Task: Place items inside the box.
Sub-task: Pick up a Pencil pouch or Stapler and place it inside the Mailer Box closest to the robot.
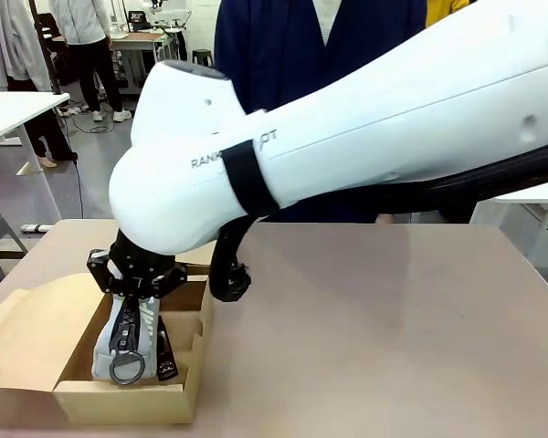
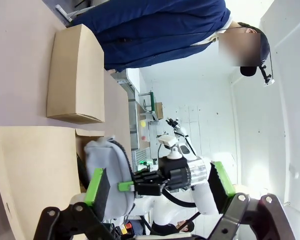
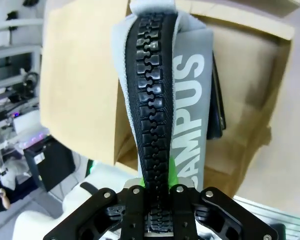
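The grey zip pouch lettered "CAMPUS" (image 1: 110, 342) stands on end inside the open cardboard box (image 1: 119, 401) at the near left of the desk (image 1: 393, 319), its zip ring at the lower end and a dark item (image 3: 217, 115) just beside it. The right claw (image 1: 139, 297) is clamped on the pouch's zip edge from above. The right arm (image 1: 365, 128) stretches across from the right with its wrist pointing down. The left claw (image 2: 160, 182) faces the pouch, fingers wide apart, holding nothing.

I saw a person in a navy coat (image 1: 283, 46) standing at the far edge of the brown table (image 1: 393, 319). Beyond its far left corner stood a white table (image 1: 14, 105), and another person (image 1: 82, 36) stood beside a wooden desk (image 1: 142, 38).
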Robot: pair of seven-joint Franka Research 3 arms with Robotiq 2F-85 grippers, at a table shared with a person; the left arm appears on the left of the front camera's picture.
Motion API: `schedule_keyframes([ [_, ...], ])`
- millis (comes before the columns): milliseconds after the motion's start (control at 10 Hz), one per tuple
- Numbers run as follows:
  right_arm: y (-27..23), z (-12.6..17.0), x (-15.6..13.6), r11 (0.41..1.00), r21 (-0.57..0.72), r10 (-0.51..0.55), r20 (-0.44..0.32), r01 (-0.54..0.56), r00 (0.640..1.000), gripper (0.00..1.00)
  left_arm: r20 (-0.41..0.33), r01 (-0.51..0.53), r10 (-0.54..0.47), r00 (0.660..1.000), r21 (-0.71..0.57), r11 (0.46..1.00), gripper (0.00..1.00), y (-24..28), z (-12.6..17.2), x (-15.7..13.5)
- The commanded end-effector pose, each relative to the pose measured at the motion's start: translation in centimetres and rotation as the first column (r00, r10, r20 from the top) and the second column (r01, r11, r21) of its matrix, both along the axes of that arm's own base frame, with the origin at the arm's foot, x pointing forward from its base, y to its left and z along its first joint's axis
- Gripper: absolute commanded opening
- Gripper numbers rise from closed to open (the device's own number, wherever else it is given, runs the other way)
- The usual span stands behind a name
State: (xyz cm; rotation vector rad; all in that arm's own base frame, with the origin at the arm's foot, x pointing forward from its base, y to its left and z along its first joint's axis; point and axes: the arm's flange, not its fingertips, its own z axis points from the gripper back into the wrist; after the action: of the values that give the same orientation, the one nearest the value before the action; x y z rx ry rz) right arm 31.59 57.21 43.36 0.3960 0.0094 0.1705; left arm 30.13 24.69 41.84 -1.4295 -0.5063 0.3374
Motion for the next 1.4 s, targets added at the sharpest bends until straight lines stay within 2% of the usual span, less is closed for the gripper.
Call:
schedule_keyframes([
  [0, 2.4, -0.7, 1.0, 0.999, -0.050, -0.017, -0.027, 0.015, 0.999, 0.11, 0.021, 0.011, -0.011, 1.000, 0.005, 1.000, 1.00, -0.1, 0.1, -0.1],
  [300, 2.2, -3.5, 1.6, 0.998, -0.063, -0.026, -0.104, 0.019, 0.994, 0.11, 0.021, 0.011, -0.011, 1.000, 0.005, 1.000, 1.00, -0.1, 0.1, -0.1],
  [800, 1.4, -5.6, 2.8, 0.998, -0.056, -0.018, -0.167, 0.009, 0.986, 0.11, 0.021, 0.011, -0.011, 1.000, 0.005, 1.000, 1.00, -0.1, 0.1, -0.1],
  [900, 1.4, -5.7, 2.9, 0.998, -0.058, -0.019, -0.175, 0.009, 0.984, 0.50, 0.021, 0.011, -0.011, 1.000, 0.005, 1.000, 1.00, -0.1, 0.1, -0.1],
  [1000, 1.4, -5.7, 2.9, 0.998, -0.065, -0.014, -0.169, 0.003, 0.986, 0.71, 0.021, 0.011, -0.011, 1.000, 0.005, 1.000, 1.00, -0.1, 0.1, -0.1],
  [1100, 1.4, -5.7, 2.9, 0.998, -0.066, -0.011, -0.168, 0.000, 0.986, 1.00, 0.021, 0.011, -0.011, 1.000, 0.005, 1.000, 1.00, -0.1, 0.1, -0.1],
  [1300, 1.3, -5.7, 2.8, 0.998, -0.063, -0.012, -0.167, 0.001, 0.986, 1.00, 0.021, 0.011, -0.011, 1.000, 0.005, 1.000, 1.00, -0.1, 0.1, -0.1],
])
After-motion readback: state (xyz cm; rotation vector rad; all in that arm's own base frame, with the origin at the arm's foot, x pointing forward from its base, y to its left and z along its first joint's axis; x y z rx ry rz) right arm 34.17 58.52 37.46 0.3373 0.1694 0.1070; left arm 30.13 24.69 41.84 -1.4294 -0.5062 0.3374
